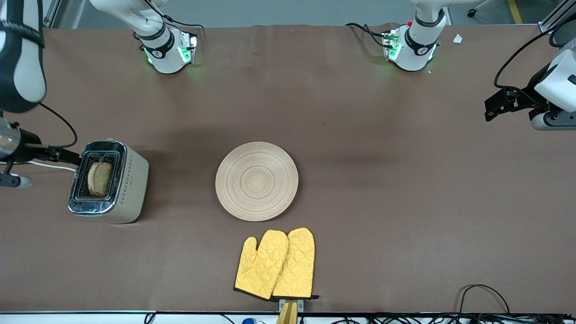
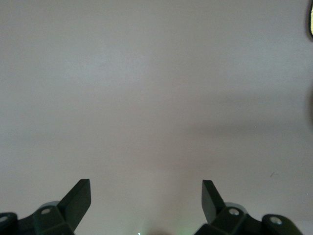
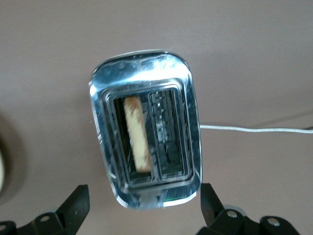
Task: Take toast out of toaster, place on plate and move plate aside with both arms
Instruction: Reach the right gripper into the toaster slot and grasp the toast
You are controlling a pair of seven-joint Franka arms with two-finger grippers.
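Right wrist view shows the right gripper (image 3: pixel 144 208) spread wide, empty, over the toaster (image 3: pixel 146 129); the toast (image 3: pixel 137 132) stands in one slot. Light and crumbly, it wants a gentle pinch across its top edge. The left gripper (image 2: pixel 146 205) waits released over bare table.

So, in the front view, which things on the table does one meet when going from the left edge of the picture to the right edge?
toaster with the toast in one slot → wooden plate → pair of yellow oven mitts, lower in that view and partly level with the plate, so its place after the plate is only approximate.
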